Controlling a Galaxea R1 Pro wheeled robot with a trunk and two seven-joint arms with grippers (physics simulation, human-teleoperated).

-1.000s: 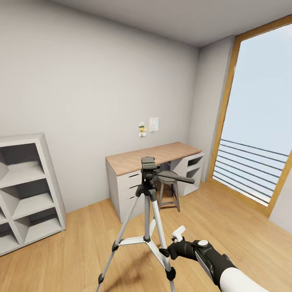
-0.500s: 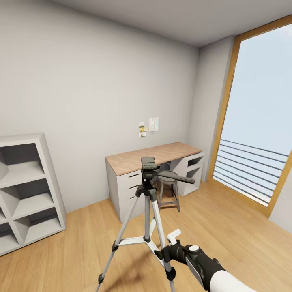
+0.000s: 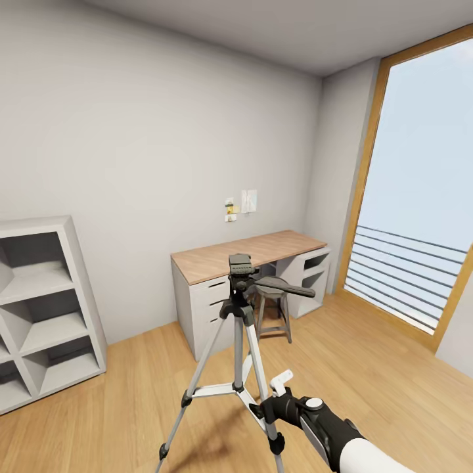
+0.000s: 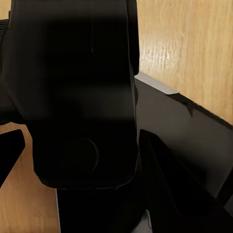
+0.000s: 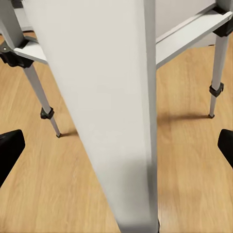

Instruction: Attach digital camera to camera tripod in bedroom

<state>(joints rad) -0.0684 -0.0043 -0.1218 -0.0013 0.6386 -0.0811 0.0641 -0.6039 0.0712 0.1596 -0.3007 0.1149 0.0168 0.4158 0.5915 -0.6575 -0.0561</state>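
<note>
The camera tripod (image 3: 239, 348) stands on the plank floor (image 3: 368, 368), in front of the table (image 3: 253, 253) and stool (image 3: 272, 312). The right gripper (image 3: 272, 401), jaws spread, straddles its near leg (image 5: 114, 111). A dark bulk, perhaps the digital camera (image 4: 80, 92), blocks the left gripper: state unclear.

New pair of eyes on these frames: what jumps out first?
The camera tripod stands mid-floor in front of the wood-topped desk, its head bare. The right gripper sits low against the tripod's near leg. A tall wood-framed window fills the room's right side.
</note>
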